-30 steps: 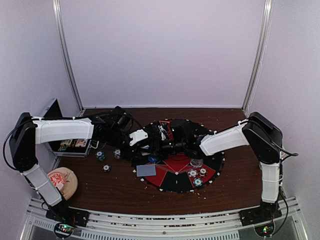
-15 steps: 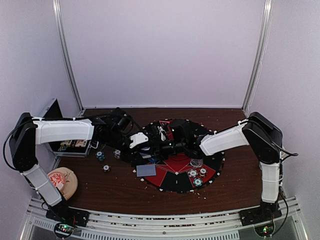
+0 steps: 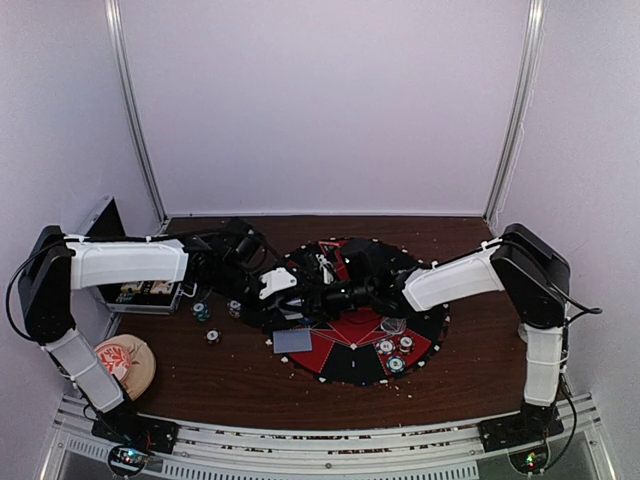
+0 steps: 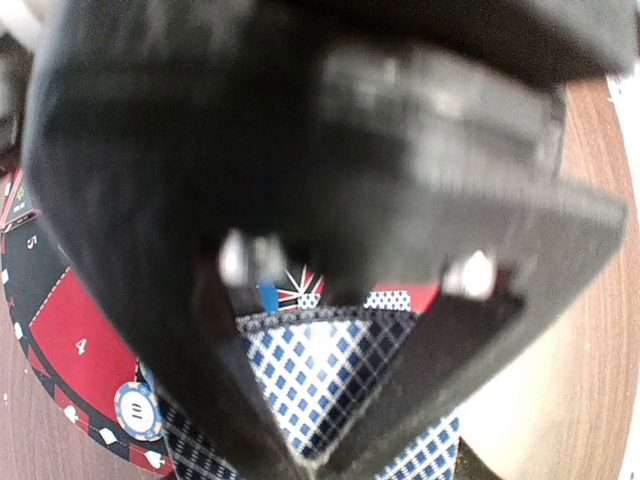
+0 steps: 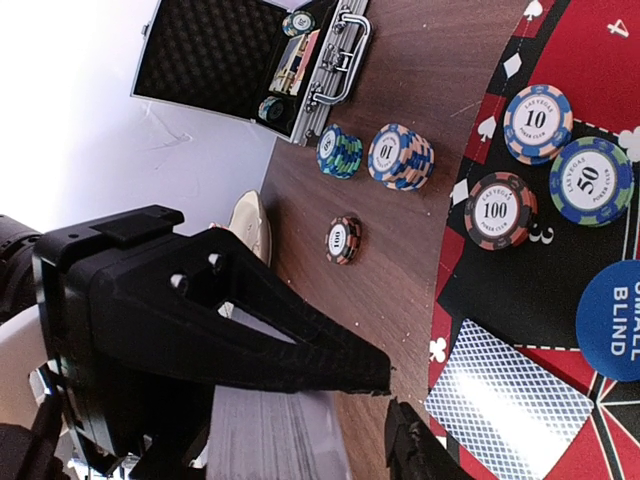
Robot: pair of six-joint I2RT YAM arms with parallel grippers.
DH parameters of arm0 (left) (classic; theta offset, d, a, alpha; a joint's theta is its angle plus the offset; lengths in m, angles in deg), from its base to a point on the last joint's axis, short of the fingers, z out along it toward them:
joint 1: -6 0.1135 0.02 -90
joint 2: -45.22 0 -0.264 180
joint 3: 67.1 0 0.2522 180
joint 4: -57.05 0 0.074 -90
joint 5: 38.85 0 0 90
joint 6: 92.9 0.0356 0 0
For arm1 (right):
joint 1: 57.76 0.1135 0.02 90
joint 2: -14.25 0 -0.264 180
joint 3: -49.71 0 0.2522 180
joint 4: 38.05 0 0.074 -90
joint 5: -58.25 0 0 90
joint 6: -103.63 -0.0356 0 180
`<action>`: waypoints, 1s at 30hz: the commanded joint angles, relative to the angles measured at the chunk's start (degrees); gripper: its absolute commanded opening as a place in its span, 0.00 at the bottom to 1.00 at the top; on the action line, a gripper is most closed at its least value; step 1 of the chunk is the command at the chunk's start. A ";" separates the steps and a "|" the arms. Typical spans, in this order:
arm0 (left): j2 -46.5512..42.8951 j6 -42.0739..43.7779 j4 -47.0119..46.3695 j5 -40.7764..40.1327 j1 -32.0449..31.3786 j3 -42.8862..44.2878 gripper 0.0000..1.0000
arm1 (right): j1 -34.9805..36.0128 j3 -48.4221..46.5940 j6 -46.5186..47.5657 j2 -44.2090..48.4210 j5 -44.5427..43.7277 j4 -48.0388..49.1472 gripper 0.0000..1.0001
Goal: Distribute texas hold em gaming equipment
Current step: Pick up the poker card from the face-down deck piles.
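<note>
Playing cards [image 4: 320, 370] sit pinched in my left gripper [image 4: 310, 450] over the mat's [image 3: 350, 368] nine o'clock edge, and since I cannot tell whether my right gripper's [image 5: 392, 405] nearly met fingers hold one, I fear a double pull or a dropped card.

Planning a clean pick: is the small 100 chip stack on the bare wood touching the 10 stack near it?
Apart. The right wrist view shows bare wood between the 100 stack and the 10 stack.
</note>
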 commanded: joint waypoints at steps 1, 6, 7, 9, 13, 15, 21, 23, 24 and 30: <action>-2.57 1.18 -0.56 2.31 -0.35 -0.90 0.52 | -1.47 2.12 2.13 3.22 -3.50 -3.39 0.39; -2.70 1.31 -0.22 2.62 -0.35 -1.16 0.52 | -2.54 3.29 3.21 4.71 -4.60 -5.56 0.36; -2.75 1.36 -0.22 2.70 -0.35 -1.25 0.52 | -2.71 3.28 3.60 4.93 -4.96 -6.32 0.36; -2.83 1.38 -0.21 2.88 -0.35 -1.30 0.52 | -2.92 3.27 4.27 5.09 -5.48 -7.48 0.35; -2.86 1.45 -0.22 2.89 -0.35 -1.30 0.52 | -2.92 2.93 4.62 5.14 -5.29 -8.23 0.32; -2.69 1.42 -0.22 2.72 -0.35 -1.39 0.52 | -2.99 3.02 4.49 5.53 -4.99 -7.71 0.30; -1.90 1.41 -0.24 2.15 -0.37 -1.65 0.52 | -3.03 3.67 4.71 8.02 -4.43 -7.67 0.24; -1.78 1.43 -0.30 2.18 -0.35 -1.65 0.52 | -3.01 3.79 4.75 8.72 -4.36 -7.92 0.23; -1.72 1.39 -0.35 2.26 -0.35 -1.65 0.52 | -2.99 3.88 4.72 9.04 -4.34 -7.90 0.22; -1.60 1.14 -0.59 2.44 -0.35 -1.48 0.52 | -2.91 4.91 3.72 9.75 -3.04 -5.91 0.06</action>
